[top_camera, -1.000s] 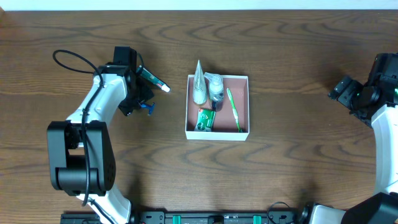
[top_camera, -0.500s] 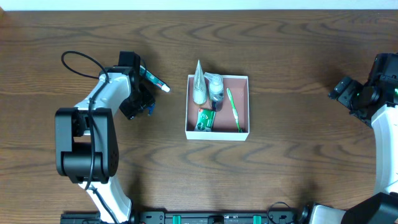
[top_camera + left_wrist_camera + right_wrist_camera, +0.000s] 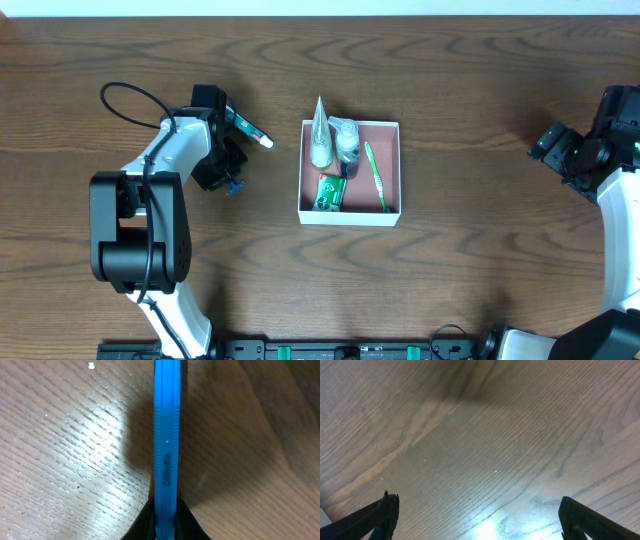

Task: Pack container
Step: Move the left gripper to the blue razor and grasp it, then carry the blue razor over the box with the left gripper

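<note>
razor (image 3: 165, 445) | clamped in left tool (image 3: 165, 522) | right tool (image 3: 480, 515) spread wide

Square shallow container (image 3: 349, 215), thin white walls, reddish-brown inside; sits flat mid-table, open top up; white cone-tipped tube (image 3: 320, 140), clear bottle (image 3: 347, 140) and green packet (image 3: 331, 192) fill its left side; green toothbrush (image 3: 375, 175) lies lengthwise toward right wall
</note>
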Tool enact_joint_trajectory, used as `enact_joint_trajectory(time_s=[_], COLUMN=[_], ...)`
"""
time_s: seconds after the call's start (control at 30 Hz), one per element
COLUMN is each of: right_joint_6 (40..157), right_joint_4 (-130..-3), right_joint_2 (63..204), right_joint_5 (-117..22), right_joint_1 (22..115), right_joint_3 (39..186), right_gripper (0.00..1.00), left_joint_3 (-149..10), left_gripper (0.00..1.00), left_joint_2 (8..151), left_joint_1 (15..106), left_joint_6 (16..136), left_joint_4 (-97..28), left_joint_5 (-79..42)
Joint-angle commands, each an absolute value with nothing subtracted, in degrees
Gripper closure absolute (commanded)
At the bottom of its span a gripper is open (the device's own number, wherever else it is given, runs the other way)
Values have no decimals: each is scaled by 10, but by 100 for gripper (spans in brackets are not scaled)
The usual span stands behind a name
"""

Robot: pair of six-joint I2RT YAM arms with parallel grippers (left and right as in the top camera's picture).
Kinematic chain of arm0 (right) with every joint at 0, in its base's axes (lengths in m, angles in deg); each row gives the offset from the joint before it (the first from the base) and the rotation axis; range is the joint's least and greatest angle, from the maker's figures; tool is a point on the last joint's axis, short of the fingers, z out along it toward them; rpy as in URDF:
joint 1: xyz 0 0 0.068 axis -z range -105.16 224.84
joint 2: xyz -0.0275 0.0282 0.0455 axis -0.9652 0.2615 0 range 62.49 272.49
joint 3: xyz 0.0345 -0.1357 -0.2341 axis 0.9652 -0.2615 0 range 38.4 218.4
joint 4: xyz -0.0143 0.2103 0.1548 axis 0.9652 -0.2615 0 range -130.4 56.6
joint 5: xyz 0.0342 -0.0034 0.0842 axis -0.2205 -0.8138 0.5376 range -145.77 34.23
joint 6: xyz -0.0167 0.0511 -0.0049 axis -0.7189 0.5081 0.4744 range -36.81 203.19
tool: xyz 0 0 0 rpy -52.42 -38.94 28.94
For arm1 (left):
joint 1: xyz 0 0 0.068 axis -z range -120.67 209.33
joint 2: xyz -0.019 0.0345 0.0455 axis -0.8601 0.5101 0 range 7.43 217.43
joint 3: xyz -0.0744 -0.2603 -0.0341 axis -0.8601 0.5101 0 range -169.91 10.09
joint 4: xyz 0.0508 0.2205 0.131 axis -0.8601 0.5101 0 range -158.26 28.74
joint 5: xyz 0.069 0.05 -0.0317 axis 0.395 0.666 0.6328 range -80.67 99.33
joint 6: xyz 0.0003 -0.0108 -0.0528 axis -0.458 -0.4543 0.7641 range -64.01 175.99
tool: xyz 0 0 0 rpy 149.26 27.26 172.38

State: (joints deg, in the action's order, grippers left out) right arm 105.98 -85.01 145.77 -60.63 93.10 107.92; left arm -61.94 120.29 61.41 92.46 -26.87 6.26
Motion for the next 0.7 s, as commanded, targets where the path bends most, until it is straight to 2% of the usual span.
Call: enact_joint_trajectory(time_s=[0.0, 0.3, 0.5, 0.67], right_joint_6=[1058, 1058, 1058, 1058], right_joint_4=[-851, -851, -851, -851], right_joint_2=[1454, 1454, 1454, 1454], right_joint_5=[-609, -609, -609, -609], right_joint_1=[935, 935, 935, 935], right_joint_3=[1086, 1086, 1086, 1086], right_gripper=[1, 1, 1, 1], left_joint_3=[-625, -646, -680, -698], left_gripper=[94, 94, 94, 94], left_joint_2=[1209, 1156, 1040, 917], left_joint_1=[613, 613, 622, 687], left_joint_6=[898, 825, 774, 729], left_joint_4=[-263, -225, -176, -174], left_joint_5=[65, 65, 54, 44])
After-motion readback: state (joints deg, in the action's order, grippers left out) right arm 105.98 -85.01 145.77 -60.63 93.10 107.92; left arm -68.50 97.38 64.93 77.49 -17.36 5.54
